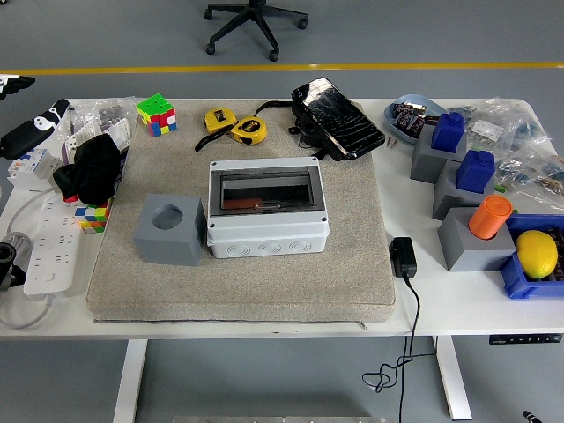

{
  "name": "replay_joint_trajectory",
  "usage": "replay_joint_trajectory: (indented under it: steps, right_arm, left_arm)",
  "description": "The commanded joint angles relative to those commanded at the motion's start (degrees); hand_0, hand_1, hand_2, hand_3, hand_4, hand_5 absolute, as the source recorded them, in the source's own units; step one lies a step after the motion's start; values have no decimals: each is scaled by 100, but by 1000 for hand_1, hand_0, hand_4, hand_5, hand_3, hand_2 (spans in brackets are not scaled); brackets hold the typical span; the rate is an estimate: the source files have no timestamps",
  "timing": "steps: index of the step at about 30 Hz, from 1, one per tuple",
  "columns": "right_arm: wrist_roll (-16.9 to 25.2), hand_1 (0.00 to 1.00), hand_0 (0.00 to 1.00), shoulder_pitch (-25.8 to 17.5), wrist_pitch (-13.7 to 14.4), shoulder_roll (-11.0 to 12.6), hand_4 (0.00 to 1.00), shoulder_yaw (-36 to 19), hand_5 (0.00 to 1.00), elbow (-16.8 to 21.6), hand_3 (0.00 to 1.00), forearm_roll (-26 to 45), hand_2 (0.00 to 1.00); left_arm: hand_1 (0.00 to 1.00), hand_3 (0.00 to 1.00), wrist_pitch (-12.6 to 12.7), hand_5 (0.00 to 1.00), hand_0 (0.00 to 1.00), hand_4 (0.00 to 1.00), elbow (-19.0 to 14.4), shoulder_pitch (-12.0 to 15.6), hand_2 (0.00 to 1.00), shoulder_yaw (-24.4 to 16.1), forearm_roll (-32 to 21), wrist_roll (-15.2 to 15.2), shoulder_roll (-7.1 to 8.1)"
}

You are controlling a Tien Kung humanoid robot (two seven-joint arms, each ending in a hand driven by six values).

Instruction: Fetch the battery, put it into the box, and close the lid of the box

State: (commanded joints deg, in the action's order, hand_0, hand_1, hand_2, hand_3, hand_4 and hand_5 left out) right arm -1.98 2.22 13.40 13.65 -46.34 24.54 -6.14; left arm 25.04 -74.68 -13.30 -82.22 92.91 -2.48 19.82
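The grey-white box (pixel 268 231) sits in the middle of the beige mat (pixel 352 273). Its clear lid (pixel 267 189) lies flat and shut. Through the lid a thin orange-red object (pixel 249 205) shows on the box floor; I cannot tell whether it is the battery. Only a dark part of my left arm (pixel 5 263) shows at the left edge, high near the table's top left corner. A black tip of my right arm (pixel 528 413) shows at the bottom right, below the table. Neither hand is near the box.
A grey cube with a round hole (pixel 169 229) stands left of the box. Behind it lie two yellow tape measures (pixel 235 124), a black pouch (pixel 337 118) and a colour cube (pixel 156 114). Grey blocks with blue and orange caps (pixel 473 211) and a blue bin with a lemon (pixel 537 253) crowd the right side.
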Motion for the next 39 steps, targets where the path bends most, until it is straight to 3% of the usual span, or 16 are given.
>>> replay_joint_trajectory:
  steps: [13, 14, 25, 26, 32, 33, 39]
  right_arm:
    - [0, 643, 579, 22, 5, 16, 856, -10, 403, 4, 535, 5, 646]
    - [1, 643, 578, 24, 4, 14, 857, -17, 403, 5, 536, 3, 646]
    - [5, 642, 578, 79, -8, 11, 858, -33, 403, 11, 536, 13, 647]
    - [6, 643, 582, 80, -7, 12, 858, -31, 403, 11, 536, 15, 647]
    - [11, 643, 582, 88, -7, 18, 858, -14, 403, 15, 536, 20, 647]
    - [12, 642, 579, 88, -8, 17, 857, -14, 403, 17, 536, 20, 647]
    - [7, 642, 578, 69, -12, 15, 857, -9, 403, 13, 536, 19, 646]
  left_arm:
    - [750, 648, -2, 434, 816, 915, -5, -9, 718, -47, -14, -31, -21]
    - [739, 645, -5, 433, 922, 914, -4, -5, 712, -52, -19, -32, -23]
    - [740, 641, -79, 435, 903, 913, -15, -13, 709, -77, -171, -164, -39]
    - [738, 643, -82, 435, 830, 912, -16, -13, 707, -78, -172, -167, -42]
    - [738, 643, -92, 435, 830, 912, 0, -31, 707, -69, -350, -243, -46]
    - [721, 647, -81, 432, 495, 910, -1, -31, 706, -66, -394, -270, -45]
    - [697, 647, -82, 429, 484, 908, -38, -7, 705, -58, -717, -419, -58]
